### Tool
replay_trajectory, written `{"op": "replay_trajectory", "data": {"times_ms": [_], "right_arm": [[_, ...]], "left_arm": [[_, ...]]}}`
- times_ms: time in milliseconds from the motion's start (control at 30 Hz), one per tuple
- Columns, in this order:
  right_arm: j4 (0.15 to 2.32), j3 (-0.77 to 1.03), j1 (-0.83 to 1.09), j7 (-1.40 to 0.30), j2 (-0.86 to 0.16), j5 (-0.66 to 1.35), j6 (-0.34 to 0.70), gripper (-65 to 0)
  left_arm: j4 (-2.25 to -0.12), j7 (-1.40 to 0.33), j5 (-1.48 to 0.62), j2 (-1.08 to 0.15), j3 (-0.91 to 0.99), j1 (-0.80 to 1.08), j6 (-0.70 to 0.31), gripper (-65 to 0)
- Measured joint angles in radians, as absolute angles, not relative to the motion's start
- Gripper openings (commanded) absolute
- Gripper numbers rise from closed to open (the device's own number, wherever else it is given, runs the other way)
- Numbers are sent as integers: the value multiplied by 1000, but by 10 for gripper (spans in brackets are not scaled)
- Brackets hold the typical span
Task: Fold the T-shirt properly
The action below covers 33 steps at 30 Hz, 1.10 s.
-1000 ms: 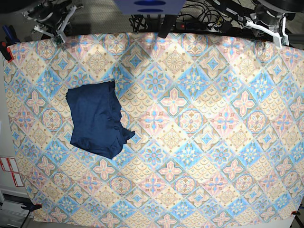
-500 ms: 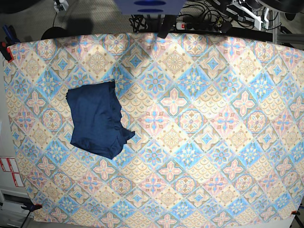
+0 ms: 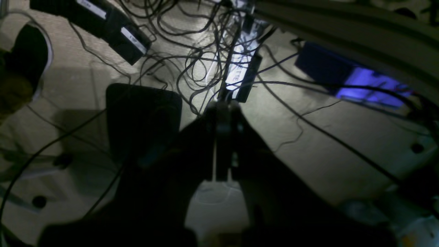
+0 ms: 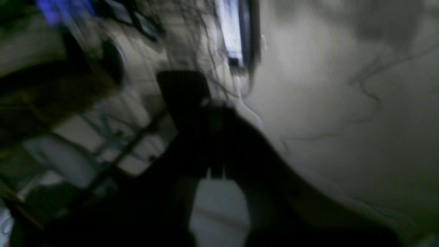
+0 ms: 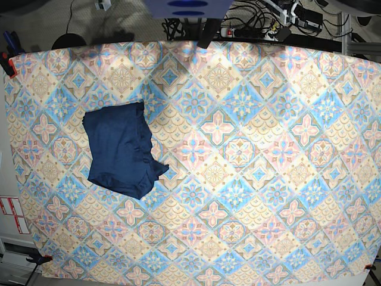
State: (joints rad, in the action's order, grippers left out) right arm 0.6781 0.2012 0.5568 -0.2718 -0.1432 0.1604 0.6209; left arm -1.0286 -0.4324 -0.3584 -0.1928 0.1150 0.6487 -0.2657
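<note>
The dark navy T-shirt (image 5: 122, 149) lies folded into a compact, roughly rectangular bundle on the left part of the table, with a small flap sticking out at its lower right. Both arms are drawn back behind the table's far edge. In the base view only small white bits of them show at the top edge. My left gripper (image 3: 223, 104) has its fingers pressed together with nothing between them, over the floor and its cables. My right gripper (image 4: 216, 103) shows blurred, with its fingers together and nothing in them. Neither gripper is near the shirt.
The pastel patterned tablecloth (image 5: 250, 179) covers the whole table. A red clamp (image 5: 7, 62) holds its far left corner. Behind the table are a power strip with tangled cables (image 3: 240, 68), a black box (image 3: 142, 116) and a blue-lit device (image 3: 360, 79) on the floor.
Both arms have pulled further back past the table's far edge and have almost left the base view. The shirt has not moved.
</note>
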Motion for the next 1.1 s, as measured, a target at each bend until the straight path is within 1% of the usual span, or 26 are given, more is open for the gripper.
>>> {"op": "replay_trajectory", "data": {"times_ms": [133, 233, 367, 433, 500, 667, 767, 833, 967, 1033, 1100], "right_arm": [[456, 169, 476, -144, -145, 144, 613, -650], [321, 166, 424, -59, -140, 144, 616, -650], [220, 166, 357, 49, -140, 151, 611, -650], [191, 165, 331, 78, -137, 157, 567, -650], [189, 166, 322, 91, -111, 158, 475, -649], [177, 163, 313, 85, -63, 141, 411, -649], [181, 165, 295, 95, -55, 151, 332, -648], [185, 167, 283, 113, -33, 161, 319, -648], [179, 165, 274, 83, 23, 150, 342, -648], [177, 165, 270, 83, 23, 142, 336, -649], [180, 165, 265, 89, -1, 147, 329, -649]], "left_arm": [[-820, -337, -335, -189, 18, 544, -266, -650], [-661, -224, -322, -186, -26, 472, -265, -650], [-468, -50, -283, -194, -135, 390, -258, -650], [-400, 33, -283, -185, -187, 364, -259, -650], [-374, 32, -283, -175, -231, 346, -258, -650], [-377, 39, -285, -152, -287, 329, -262, -650], [-377, 38, -283, -141, -301, 329, -262, -650], [-374, 34, -282, -136, -305, 318, -258, -650], [-375, 35, -280, -139, -304, 294, -261, -650], [-377, 40, -281, -147, -303, 285, -258, -650], [-377, 42, -287, -150, -302, 286, -258, -650]]}}
